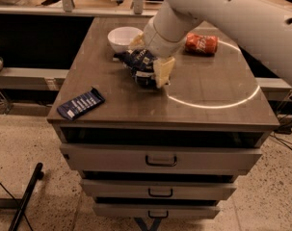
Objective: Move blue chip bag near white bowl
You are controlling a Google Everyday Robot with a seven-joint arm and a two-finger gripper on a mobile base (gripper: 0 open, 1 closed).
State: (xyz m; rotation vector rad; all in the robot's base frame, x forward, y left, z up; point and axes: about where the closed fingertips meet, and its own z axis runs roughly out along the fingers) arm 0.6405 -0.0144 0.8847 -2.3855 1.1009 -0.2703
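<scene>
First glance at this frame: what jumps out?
The white arm sweeps in from upper right, its gripper at the blue chip bag in front of the white bowl. An orange-red can lies back right on the table; a flat striped blue packet sits at the front-left corner.

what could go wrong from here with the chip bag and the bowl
1. The gripper sits right on the blue chip bag. If the crumpled foil catches on it, pulling away might drag the bag off from the white bowl.
2. The arm hangs close beside the bowl, so a sideways move might knock the bowl out of place.
</scene>
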